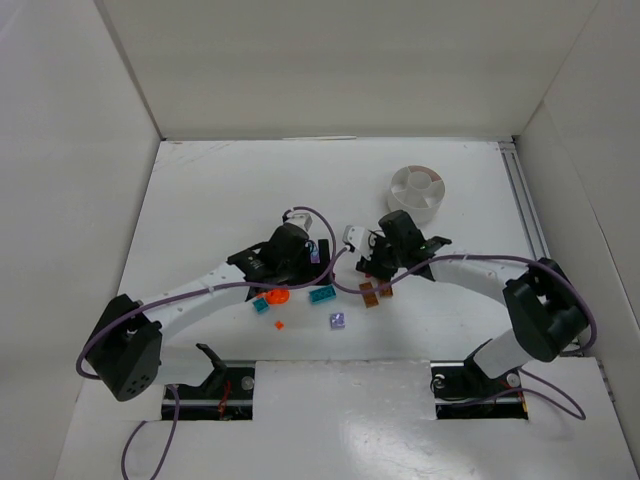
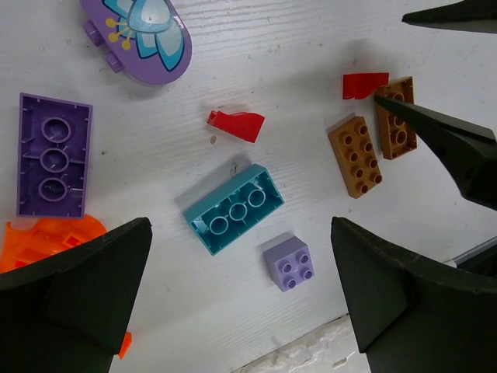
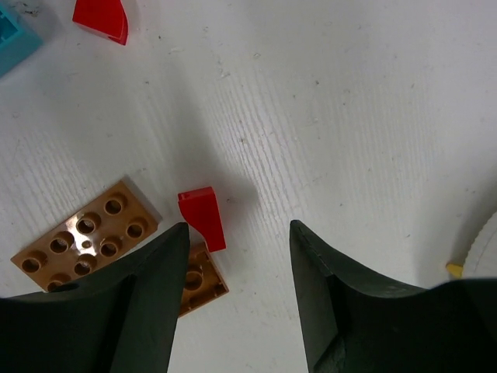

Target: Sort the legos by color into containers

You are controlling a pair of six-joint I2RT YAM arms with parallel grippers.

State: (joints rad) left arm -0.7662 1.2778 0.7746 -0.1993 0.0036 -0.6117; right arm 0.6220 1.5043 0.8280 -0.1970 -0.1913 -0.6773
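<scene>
In the left wrist view the legos lie scattered on the white table: a teal brick (image 2: pixel 233 208), a lilac square (image 2: pixel 289 264), a purple plate (image 2: pixel 53 155), a purple oval piece (image 2: pixel 144 35), a red slope (image 2: pixel 237 124), two brown plates (image 2: pixel 355 155) and an orange piece (image 2: pixel 50 241). My left gripper (image 2: pixel 241 233) hangs open above the teal brick, holding nothing. My right gripper (image 3: pixel 239 229) is open over bare table. A red slope (image 3: pixel 203 219) lies just beside its left fingertip, next to a brown plate (image 3: pixel 85 233). The container, a white dish (image 1: pixel 417 190), stands behind the right gripper.
Another red piece (image 3: pixel 101 19) lies further off in the right wrist view. The dish rim (image 3: pixel 485 249) shows at that view's right edge. The two grippers hang close together at mid-table. White walls enclose the table on three sides.
</scene>
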